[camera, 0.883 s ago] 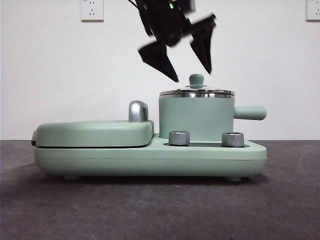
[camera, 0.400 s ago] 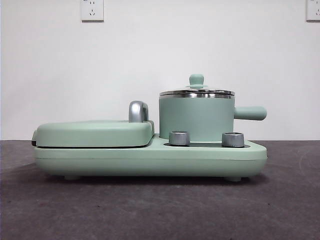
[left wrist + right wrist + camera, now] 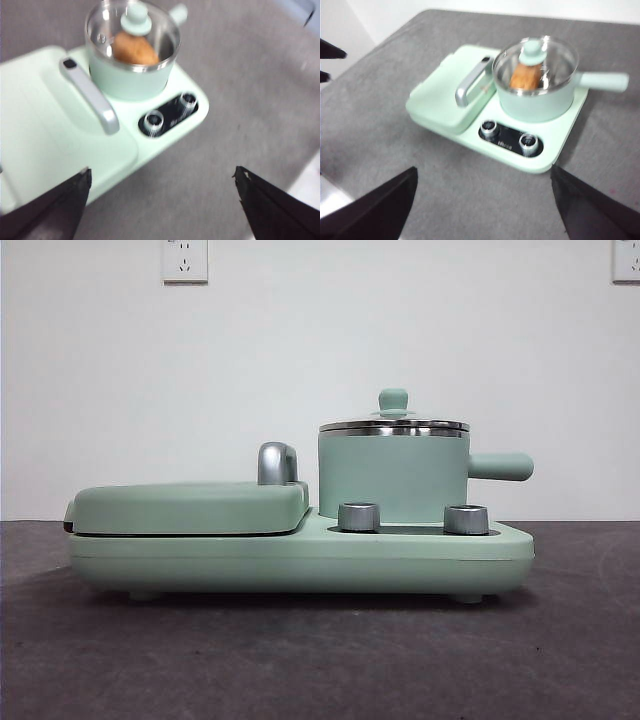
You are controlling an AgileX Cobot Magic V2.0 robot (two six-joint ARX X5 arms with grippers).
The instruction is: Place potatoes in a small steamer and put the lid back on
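Note:
The small mint-green steamer (image 3: pixel 392 478) stands on the right half of the green cooker base, its side handle (image 3: pixel 500 466) pointing right. The glass lid (image 3: pixel 394 424) with a green knob (image 3: pixel 393 400) sits flat on its rim. Through the lid, the orange-brown potato (image 3: pixel 133 48) lies inside the pot; it also shows in the right wrist view (image 3: pixel 525 76). My left gripper (image 3: pixel 162 187) is open and empty, high above the table in front of the cooker. My right gripper (image 3: pixel 484 187) is open and empty, raised well back from the cooker. Neither gripper shows in the front view.
The flat green griddle cover (image 3: pixel 188 506) with a chrome handle (image 3: pixel 276 462) is closed on the left half of the base. Two steel knobs (image 3: pixel 359 516) (image 3: pixel 466 519) stick out in front of the pot. The dark grey table (image 3: pixel 320 660) ends near a white wall.
A gripper that hung open just above and left of the lid knob one second ago has risen out of the front view. The lid, pot and cooker have not moved.

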